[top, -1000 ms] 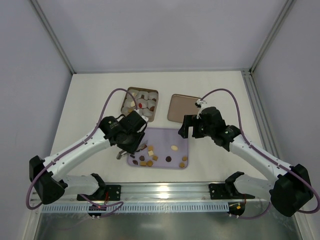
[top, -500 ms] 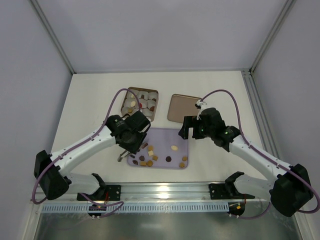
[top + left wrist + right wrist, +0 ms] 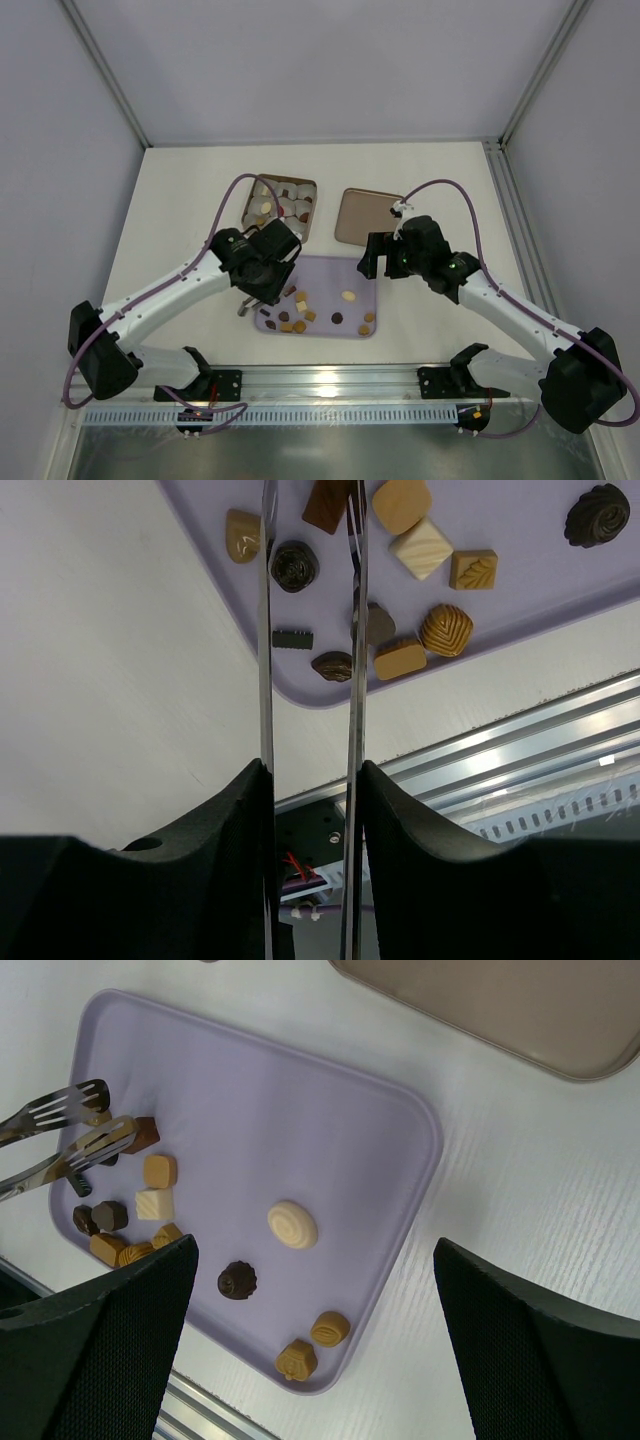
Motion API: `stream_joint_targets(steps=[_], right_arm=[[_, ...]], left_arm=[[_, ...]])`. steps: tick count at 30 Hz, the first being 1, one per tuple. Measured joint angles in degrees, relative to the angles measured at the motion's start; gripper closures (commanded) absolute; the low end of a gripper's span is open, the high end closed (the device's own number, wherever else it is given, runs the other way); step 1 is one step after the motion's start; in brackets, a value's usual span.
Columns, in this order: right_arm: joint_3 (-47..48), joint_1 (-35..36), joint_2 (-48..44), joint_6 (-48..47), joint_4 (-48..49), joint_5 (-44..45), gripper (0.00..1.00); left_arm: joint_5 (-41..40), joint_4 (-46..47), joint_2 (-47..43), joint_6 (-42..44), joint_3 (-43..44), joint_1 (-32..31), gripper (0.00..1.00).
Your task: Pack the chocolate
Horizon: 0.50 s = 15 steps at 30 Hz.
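Several small chocolates, dark, caramel and cream, lie on a purple tray (image 3: 325,278), mostly at its near left corner (image 3: 420,548). My left gripper (image 3: 262,292) is shut on metal tongs (image 3: 264,630), and its fingers (image 3: 240,810) press on both blades. The tong tips (image 3: 100,1120) stand a little apart over the tray's left side, next to a brown square piece (image 3: 142,1133). I cannot tell whether they hold anything. My right gripper (image 3: 380,255) is open and empty above the tray's right part (image 3: 312,1290), over a cream oval piece (image 3: 293,1224).
A brown square tin (image 3: 281,205) with pale cups and a few chocolates stands behind the tray. Its lid (image 3: 368,215) lies to the right, also in the right wrist view (image 3: 520,1010). The aluminium rail (image 3: 330,380) runs along the near edge.
My left gripper has barely moved, and the tongs are still over the tray's left side. The right arm has not moved.
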Motion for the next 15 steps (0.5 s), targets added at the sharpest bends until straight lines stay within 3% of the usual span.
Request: stream_joint_targets(steps=[15], right_arm=[[-0.11,0.00,-1.29,0.00,-0.02,0.28,0.00]], left_arm=[[0.52,0.15,-0.74,0.20,0.42,-0.02,0.58]])
